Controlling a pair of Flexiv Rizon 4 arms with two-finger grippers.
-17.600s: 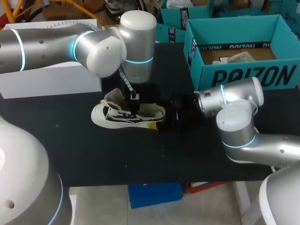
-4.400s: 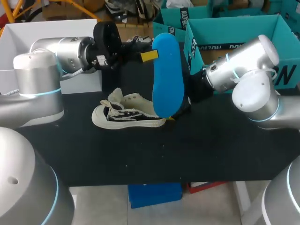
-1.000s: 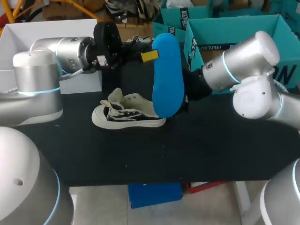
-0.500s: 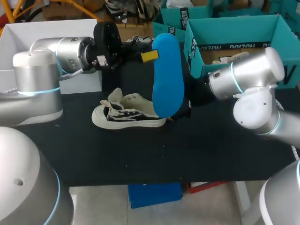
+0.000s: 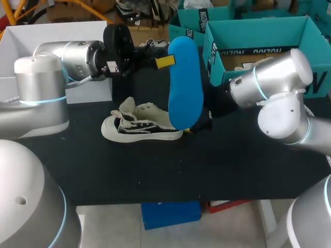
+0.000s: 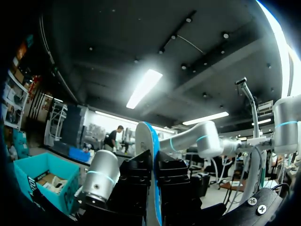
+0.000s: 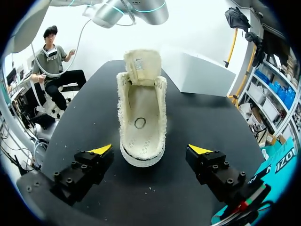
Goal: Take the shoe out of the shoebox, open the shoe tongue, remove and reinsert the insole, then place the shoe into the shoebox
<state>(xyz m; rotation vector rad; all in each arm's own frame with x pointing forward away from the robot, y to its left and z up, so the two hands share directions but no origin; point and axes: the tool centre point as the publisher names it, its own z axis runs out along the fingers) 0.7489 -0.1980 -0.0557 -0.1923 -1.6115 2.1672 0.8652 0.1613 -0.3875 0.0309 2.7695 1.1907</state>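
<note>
Shoe [image 7: 141,113] lies just ahead of the wide-open right claw [image 7: 150,149]; left claw [image 6: 154,165] clamps the insole [image 6: 146,136].

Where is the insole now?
In the head view the blue insole is held upright by the left tool near its top, lower end by the heel of the shoe, left of the teal shoebox.

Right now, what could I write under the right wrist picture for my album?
Open right hand lined up behind the heel of the white shoe, tongue folded back, on the black table.
</note>
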